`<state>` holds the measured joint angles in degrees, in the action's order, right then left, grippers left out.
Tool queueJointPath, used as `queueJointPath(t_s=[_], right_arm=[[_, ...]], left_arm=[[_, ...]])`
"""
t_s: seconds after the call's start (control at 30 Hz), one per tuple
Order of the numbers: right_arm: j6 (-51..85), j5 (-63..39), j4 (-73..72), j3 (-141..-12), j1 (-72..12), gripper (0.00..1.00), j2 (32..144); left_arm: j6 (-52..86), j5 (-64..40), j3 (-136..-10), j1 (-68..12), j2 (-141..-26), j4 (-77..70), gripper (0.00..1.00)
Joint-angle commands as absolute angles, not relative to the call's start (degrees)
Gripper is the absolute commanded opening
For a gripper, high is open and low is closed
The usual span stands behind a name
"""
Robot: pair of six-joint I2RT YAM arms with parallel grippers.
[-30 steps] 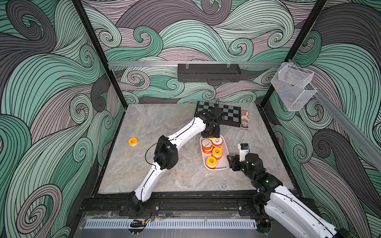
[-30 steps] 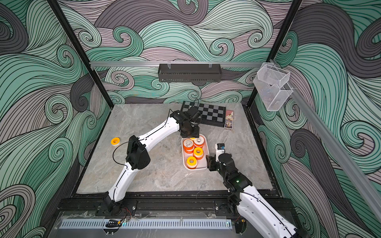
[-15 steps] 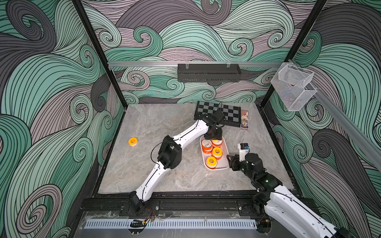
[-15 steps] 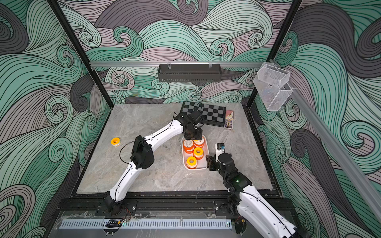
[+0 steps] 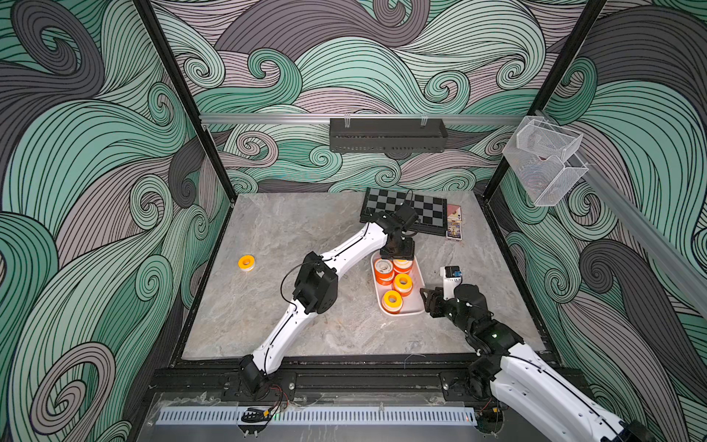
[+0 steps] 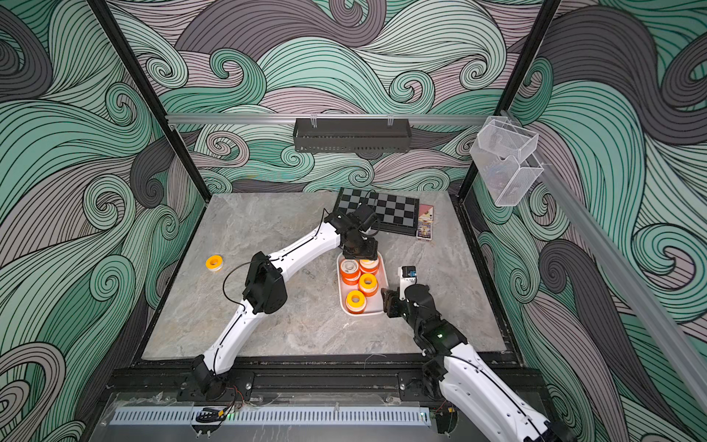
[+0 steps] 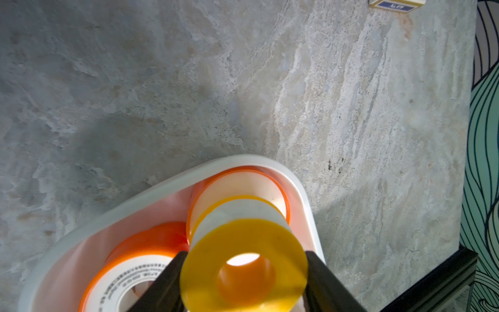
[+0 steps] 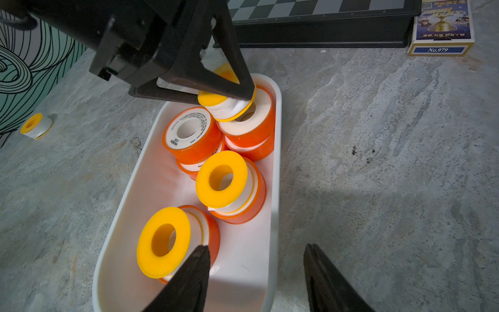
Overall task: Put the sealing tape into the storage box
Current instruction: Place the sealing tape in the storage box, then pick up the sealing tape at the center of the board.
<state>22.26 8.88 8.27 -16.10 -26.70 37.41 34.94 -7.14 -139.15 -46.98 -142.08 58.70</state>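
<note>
The white storage box lies right of centre and holds several spools of sealing tape, orange ones and yellow-faced ones. My left gripper hangs over the box's far end. It is opening around a yellow spool that rests tilted on an orange spool. My right gripper is open at the near right corner, with the rim between its fingers, apart from both. Another yellow spool lies alone at the table's left.
A chessboard and a card box lie at the back right, just behind the left gripper. A black perforated bin hangs on the back wall. Clear mesh baskets hang on the right rail.
The left arm has swung its elbow to the right and brought the yellow spool down over the box's far end. The right arm has stayed still.
</note>
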Motion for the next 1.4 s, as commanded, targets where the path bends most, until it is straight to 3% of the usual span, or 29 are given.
queueJointPath(t_s=[0.0, 0.4, 0.63, 0.7, 0.87, 1.03, 1.17, 1.37], right_arm=[[22.21, 8.57, 7.13, -15.74, -26.50, 0.60, 37.40], [22.12, 8.35, 7.15, -15.82, -26.52, 0.60, 37.57], [21.97, 7.59, 7.66, -15.99, -26.49, 0.63, 36.75], [21.87, 7.26, 7.50, -16.05, -26.54, 0.64, 36.66], [21.26, 4.51, 9.62, -19.53, -27.00, 0.62, 38.34], [19.77, 0.66, 10.60, -26.53, -31.52, 0.62, 45.14], [16.15, 0.21, 14.89, -37.39, -38.49, 0.63, 56.85], [14.03, -6.46, 15.15, -53.77, -45.01, 0.64, 77.63]], left_arm=[[33.78, -7.91, -141.25, -47.34, -143.11, 59.35, 0.68], [32.09, -8.78, -142.56, -47.48, -140.36, 60.50, 0.69], [30.57, -3.02, -140.92, -46.42, -129.70, 67.81, 0.69], [30.60, -0.02, -135.89, -45.68, -123.58, 69.31, 0.69], [30.43, 5.95, -107.45, -42.45, -100.34, 59.94, 0.69], [31.33, 5.45, -82.31, -32.56, -75.98, 52.57, 0.70], [29.63, 6.78, -74.61, -24.84, -62.85, 56.89, 0.70], [27.04, 14.16, -69.67, -20.37, -50.22, 61.44, 0.71]])
